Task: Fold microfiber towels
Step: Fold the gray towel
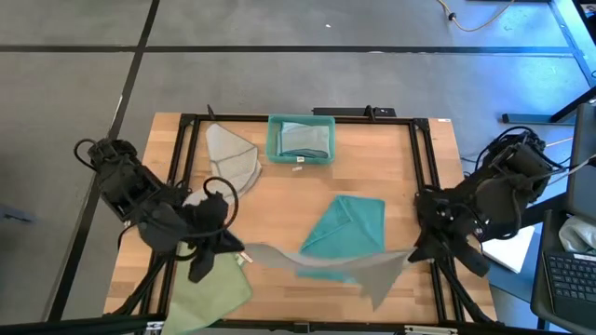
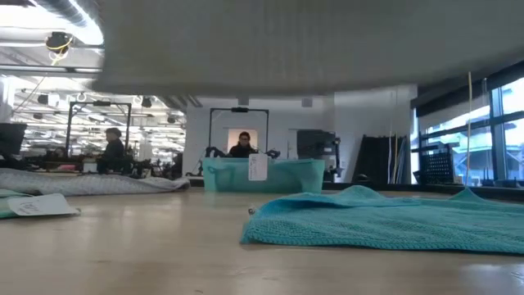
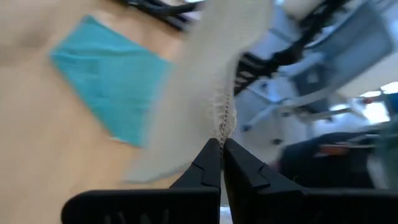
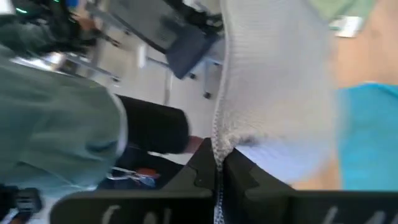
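While both arms reach in over the front part of the table (image 1: 279,195), a light grey microfiber towel (image 1: 326,261) hangs stretched between them above the wood, sagging toward the front edge near its right end. The left hand (image 3: 221,144) is clenched on one corner of this towel near the front left, its two dark fingers (image 3: 202,169) pinched together with the frayed hem rising from between them. The right hand (image 4: 219,155) is clenched on the opposite corner near the right edge. Beneath the stretched cloth a teal towel (image 1: 346,226) lies flat in the middle of the table, partly folded, partly hidden under the grey one. A pale green towel (image 1: 207,290) lies at the front left corner. Another light grey towel (image 1: 233,156) lies crumpled near the back edge, just left of a teal plastic bin (image 1: 300,140) that holds a pale blue-green towel (image 1: 305,138). In the room beyond the table, two people sit at desks.
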Robot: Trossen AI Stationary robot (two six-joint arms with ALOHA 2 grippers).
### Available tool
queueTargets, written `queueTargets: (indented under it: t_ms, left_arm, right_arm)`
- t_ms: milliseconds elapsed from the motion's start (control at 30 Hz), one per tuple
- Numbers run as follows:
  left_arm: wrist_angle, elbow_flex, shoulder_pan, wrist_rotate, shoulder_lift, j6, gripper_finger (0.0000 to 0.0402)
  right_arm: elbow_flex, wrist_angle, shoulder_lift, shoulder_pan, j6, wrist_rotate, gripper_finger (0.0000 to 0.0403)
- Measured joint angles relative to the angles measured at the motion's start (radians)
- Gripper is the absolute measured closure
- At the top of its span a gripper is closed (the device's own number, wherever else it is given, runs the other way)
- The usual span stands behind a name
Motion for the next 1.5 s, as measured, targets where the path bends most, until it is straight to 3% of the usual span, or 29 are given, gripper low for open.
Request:
queueTargets:
  t_ms: [167,300,433,633,800,933,1133,1267,1400,1500]
  left_arm:
    - [-0.265,-0.015,0.051,-0.152,0.0,0.039,0.0402]
    - [-0.352,-0.146,0.112,-0.232,0.001,0.069,0.0402]
    - [-0.264,-0.355,0.145,-0.232,-0.004,0.09,0.0402]
    - [0.022,-0.69,0.194,-0.206,-0.002,0.09,0.0402]
    - [0.104,-0.821,0.23,-0.196,-0.002,0.085,0.0402]
    - [0.039,-0.839,0.254,-0.166,-0.004,0.089,0.0401]
    - [0.007,-0.815,0.245,-0.172,-0.012,0.084,0.0401]
    - [0.015,-0.814,0.227,-0.173,-0.014,0.081,0.0401]
    - [0.108,-0.814,0.225,-0.175,-0.013,0.065,0.0401]
    - [0.298,-0.814,0.218,-0.154,-0.013,0.141,0.0401]
  right_arm:
    - [-0.003,-0.301,-0.005,-0.026,-0.084,0.111,0.0397]
    - [-0.113,-0.461,-0.006,-0.075,-0.17,0.19,0.0392]
    - [-0.34,-0.425,-0.03,-0.123,-0.225,0.181,0.0392]
    - [-0.701,-0.307,-0.032,-0.196,-0.219,0.188,0.0392]
    - [-0.873,-0.177,-0.033,-0.236,-0.179,0.217,0.0394]
    - [-0.901,-0.138,-0.033,-0.246,-0.175,0.204,0.0394]
    - [-0.81,0.023,-0.034,-0.213,-0.206,0.072,0.0394]
    - [-0.791,0.093,-0.034,-0.174,-0.196,0.065,0.0395]
    - [-0.804,0.103,-0.029,-0.169,-0.169,0.067,0.0394]
    - [-0.819,0.101,-0.029,-0.169,-0.15,0.067,0.0394]
